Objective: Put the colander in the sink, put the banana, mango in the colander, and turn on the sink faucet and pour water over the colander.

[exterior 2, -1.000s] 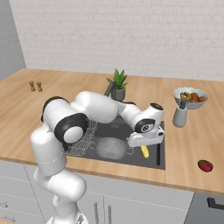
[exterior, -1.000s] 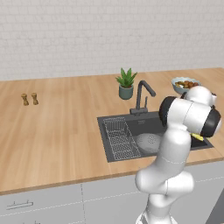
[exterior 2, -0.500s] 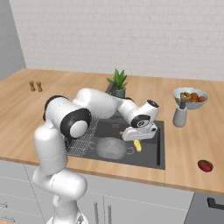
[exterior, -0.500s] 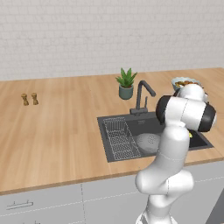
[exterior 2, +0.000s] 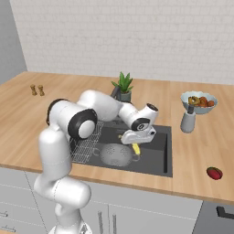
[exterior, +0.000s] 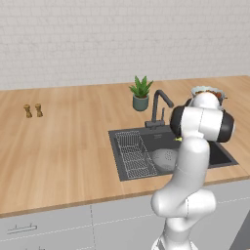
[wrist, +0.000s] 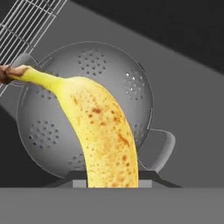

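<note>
Yellow and brown-speckled, the banana (wrist: pixel 103 131) was clamped in the gripper (exterior 2: pixel 135 142), its stem end reaching out over the colander (wrist: pixel 87 109). That grey perforated bowl sat on the floor of the sink (exterior 2: pixel 155 151), just beside the wire rack (exterior 2: pixel 86 144) (the rack lay in the same basin). On the wooden counter (exterior 2: pixel 196 151) right of the sink lay the mango (exterior 2: pixel 214 172). Farther back stood the sink faucet (exterior: pixel 160 106), a potted plant (exterior 2: pixel 122 86) and a fruit bowl (exterior 2: pixel 199 100).
</note>
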